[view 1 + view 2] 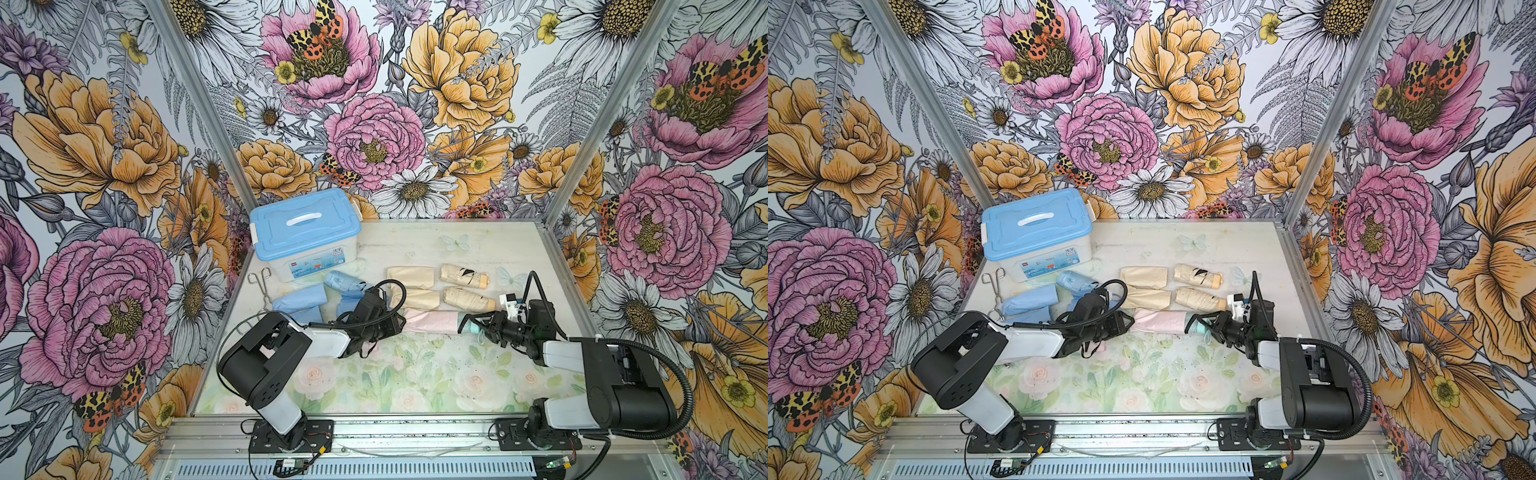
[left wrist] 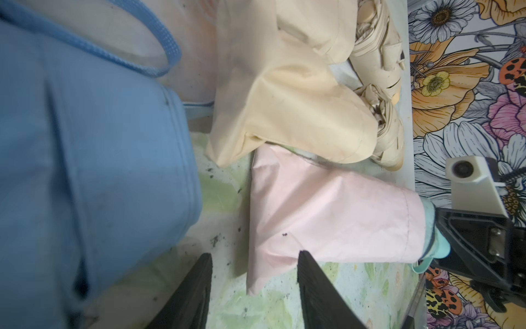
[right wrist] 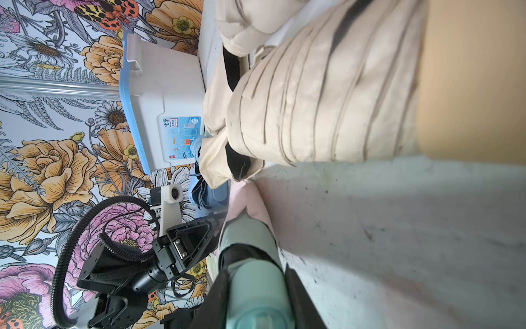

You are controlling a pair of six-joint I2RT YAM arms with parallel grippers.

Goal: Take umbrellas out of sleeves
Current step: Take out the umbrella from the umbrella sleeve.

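Pink sleeve [image 1: 430, 322]: centre frame, mint umbrella [image 3: 247, 230] sticking out (handle end).
Right gripper [image 3: 256, 287]: pinching that handle.
Left gripper [image 2: 253, 255]: spread at sleeve's tail.

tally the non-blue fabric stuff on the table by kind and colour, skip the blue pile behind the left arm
cream sleeves: 2
cream umbrellas: 2
pink sleeve: 1
mint umbrella, partly inside the pink sleeve: 1
total: 6

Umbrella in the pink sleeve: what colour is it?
Mint-green; the umbrella shows best in the right wrist view.
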